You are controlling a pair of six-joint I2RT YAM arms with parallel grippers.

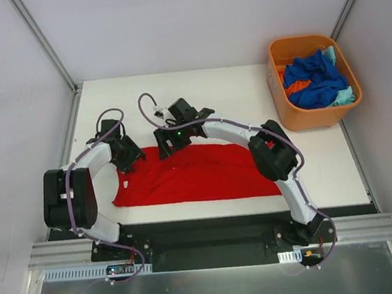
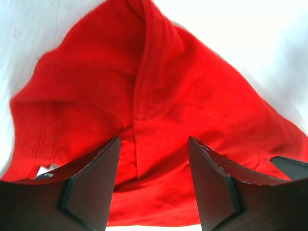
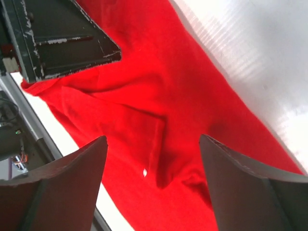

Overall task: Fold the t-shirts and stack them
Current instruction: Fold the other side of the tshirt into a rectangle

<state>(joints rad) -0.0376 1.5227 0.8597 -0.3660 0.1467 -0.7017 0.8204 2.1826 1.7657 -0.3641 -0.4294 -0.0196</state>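
Red t-shirt (image 1: 192, 179): soft knit, creased, spread along near table (image 1: 246, 92). Left gripper (image 1: 129, 161), right gripper (image 1: 168, 143) at its far edge, jaws apart, gripping nothing. Rigid orange tub (image 1: 298, 118) far right: crumpled blue, orange, teal shirts (image 1: 315, 82)

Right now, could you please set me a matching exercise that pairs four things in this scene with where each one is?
Things:
1. red t-shirt
2. orange tub
3. blue t-shirt
4. left gripper

Places:
A. at the far right corner of the table
B. over the red cloth's left end, jaws apart
C. heaped inside the tub
D. spread out along the table's near edge

Pairs: 1-D, 2-A, 3-C, 4-B.
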